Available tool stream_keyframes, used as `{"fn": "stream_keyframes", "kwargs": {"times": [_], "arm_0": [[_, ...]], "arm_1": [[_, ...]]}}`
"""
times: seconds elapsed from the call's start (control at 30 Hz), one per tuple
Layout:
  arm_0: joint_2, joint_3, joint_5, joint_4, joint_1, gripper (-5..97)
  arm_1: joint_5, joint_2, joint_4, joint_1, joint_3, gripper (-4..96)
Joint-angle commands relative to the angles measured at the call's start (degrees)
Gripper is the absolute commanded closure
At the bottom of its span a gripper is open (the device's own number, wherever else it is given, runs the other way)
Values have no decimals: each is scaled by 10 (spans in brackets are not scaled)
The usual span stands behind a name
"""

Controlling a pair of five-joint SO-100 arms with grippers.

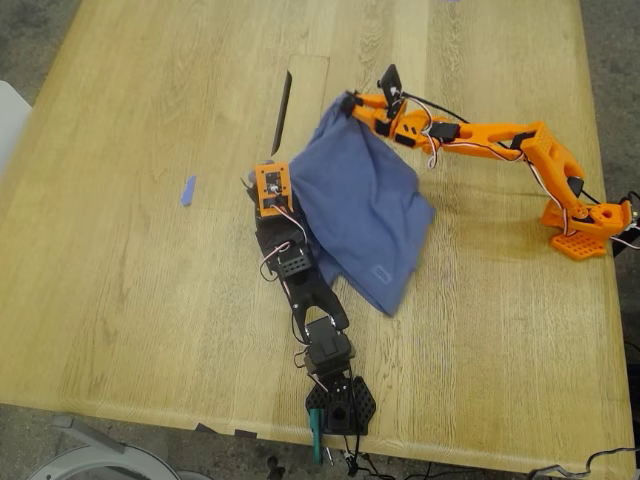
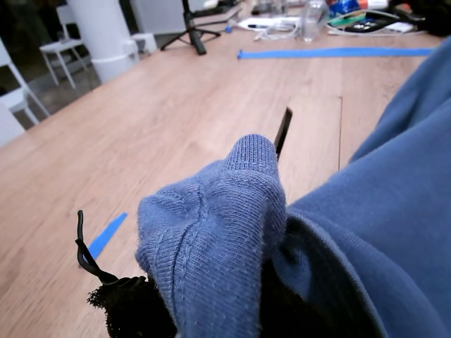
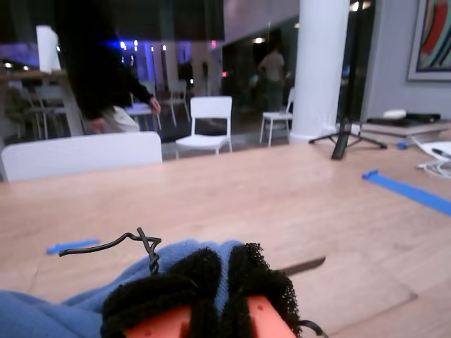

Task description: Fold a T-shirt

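The black arm's first hand [image 1: 272, 190], nearest the camera, was clamped on a ribbed edge of the T-shirt [image 1: 365, 215]. The orange arm's second hand [image 1: 350, 102] pinched another edge. The garment hung bunched between them, its lower part resting mid-worktop [image 1: 130, 300].

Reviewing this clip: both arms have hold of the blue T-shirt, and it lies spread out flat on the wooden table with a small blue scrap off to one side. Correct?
Not quite. The T-shirt is not spread flat: the exterior view shows it bunched and hanging between the two arms. My first tool and my second tool each pinch a bunch of fabric. The blue scrap does lie off to the side on the wooden table.
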Motion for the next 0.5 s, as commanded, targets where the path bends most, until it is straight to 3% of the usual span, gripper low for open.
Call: {"fn": "stream_keyframes", "kwargs": {"times": [0.0, 0.27, 0.47], "arm_0": [[108, -43, 1, 37, -7, 918], [319, 1, -4, 320, 58, 918], [417, -3, -4, 478, 90, 918]], "arm_1": [[2, 27, -18, 35, -53, 915], [10, 134, 140, 18, -11, 915], [4, 223, 342, 7, -11, 915]]}}
